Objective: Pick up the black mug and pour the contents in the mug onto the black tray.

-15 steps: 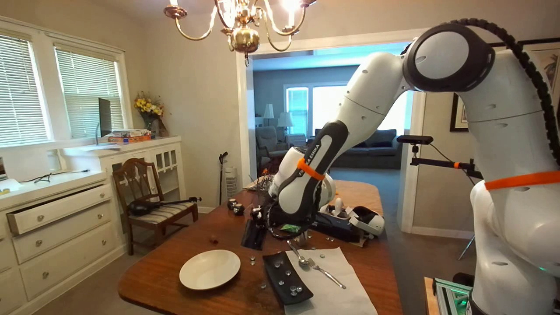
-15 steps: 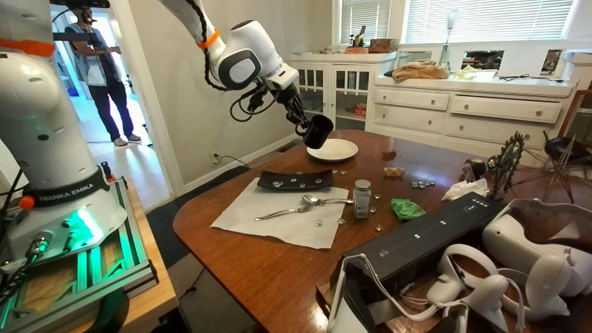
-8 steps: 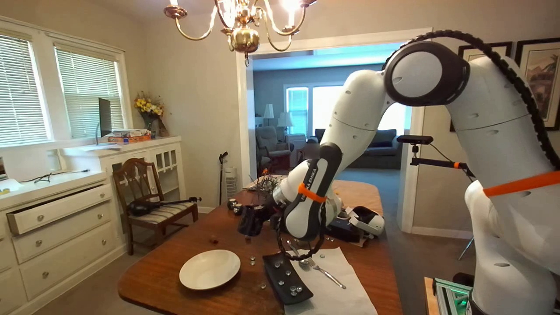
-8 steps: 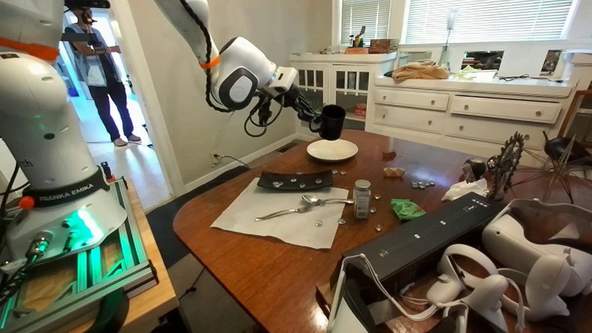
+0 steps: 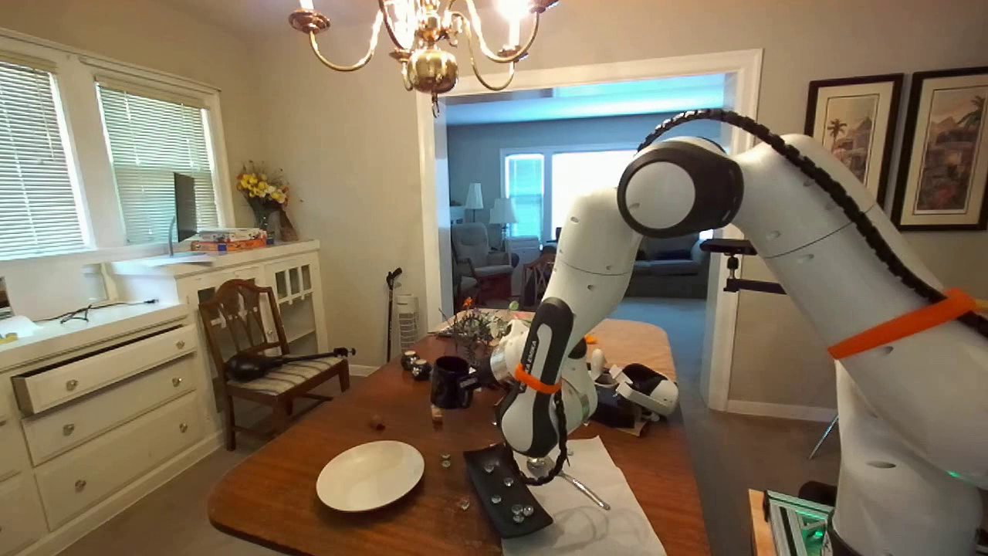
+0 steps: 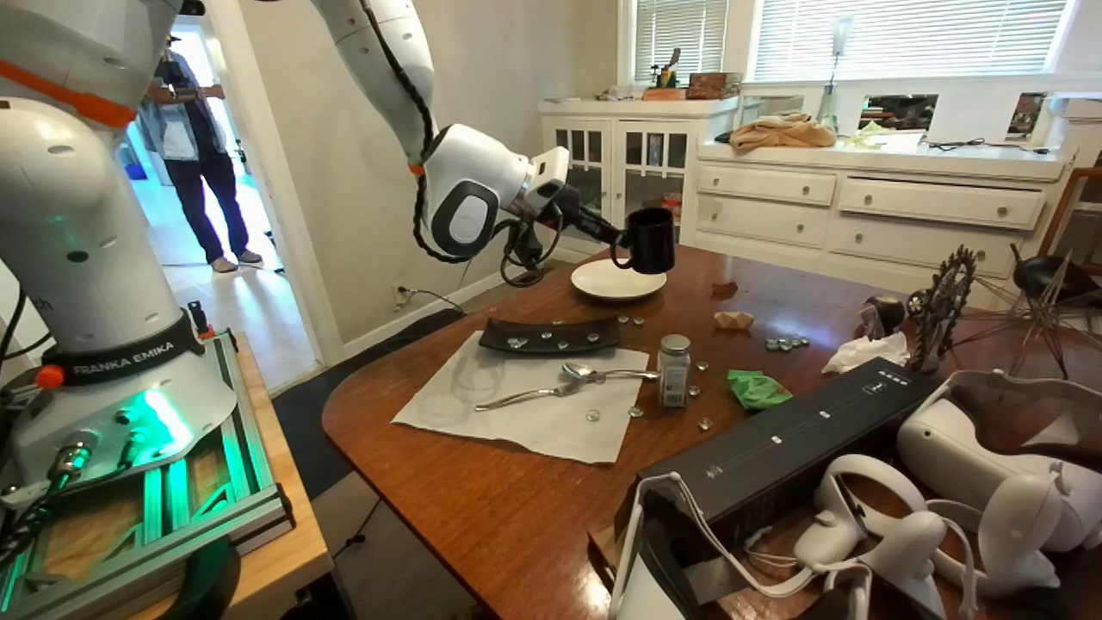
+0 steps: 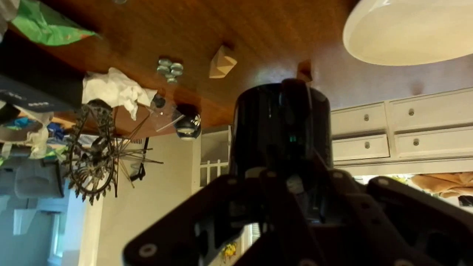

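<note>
The black mug (image 6: 652, 241) hangs upright in the air above the table, past the tray; it also shows in an exterior view (image 5: 450, 382). My gripper (image 6: 618, 238) is shut on its handle side. In the wrist view the mug (image 7: 255, 129) stands beyond the dark fingers, its handle towards them. The inside of the mug is hidden. The black tray (image 6: 575, 331) lies on the table with several clear glass beads on it; it also shows in an exterior view (image 5: 482, 488), partly behind the arm's cable.
A white plate (image 5: 370, 476) is beside the tray. A spoon and a fork (image 6: 525, 397) lie on white paper (image 6: 534, 430). A jar (image 6: 674, 370), green wrapper (image 6: 758, 389), long black box (image 6: 792, 439) and white headset (image 6: 981, 456) stand nearby. Loose beads lie about.
The mug has turned from tilted to upright and moved away from the tray, past the plate. The arm's elbow has come down. The gripper still holds the mug.
</note>
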Robot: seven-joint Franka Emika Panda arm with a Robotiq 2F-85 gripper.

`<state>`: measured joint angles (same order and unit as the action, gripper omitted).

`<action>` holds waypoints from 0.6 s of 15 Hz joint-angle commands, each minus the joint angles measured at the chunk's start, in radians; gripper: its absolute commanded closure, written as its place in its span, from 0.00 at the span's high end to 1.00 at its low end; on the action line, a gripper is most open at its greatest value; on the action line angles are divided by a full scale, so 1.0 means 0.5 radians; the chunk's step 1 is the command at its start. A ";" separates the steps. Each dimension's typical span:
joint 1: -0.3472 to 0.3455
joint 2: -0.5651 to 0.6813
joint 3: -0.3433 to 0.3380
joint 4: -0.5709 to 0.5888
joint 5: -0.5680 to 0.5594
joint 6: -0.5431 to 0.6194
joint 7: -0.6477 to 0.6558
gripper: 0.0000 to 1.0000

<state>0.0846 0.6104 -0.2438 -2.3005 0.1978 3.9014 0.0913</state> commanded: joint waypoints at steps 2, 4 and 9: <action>-0.053 0.255 -0.005 0.203 0.184 0.248 -0.335 0.05; -0.059 0.283 0.010 0.211 0.307 0.198 -0.370 0.05; 0.005 0.254 0.032 0.194 0.787 -0.119 -0.324 0.05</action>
<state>0.0613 0.7528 -0.2311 -2.2196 0.4514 3.9258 -0.0637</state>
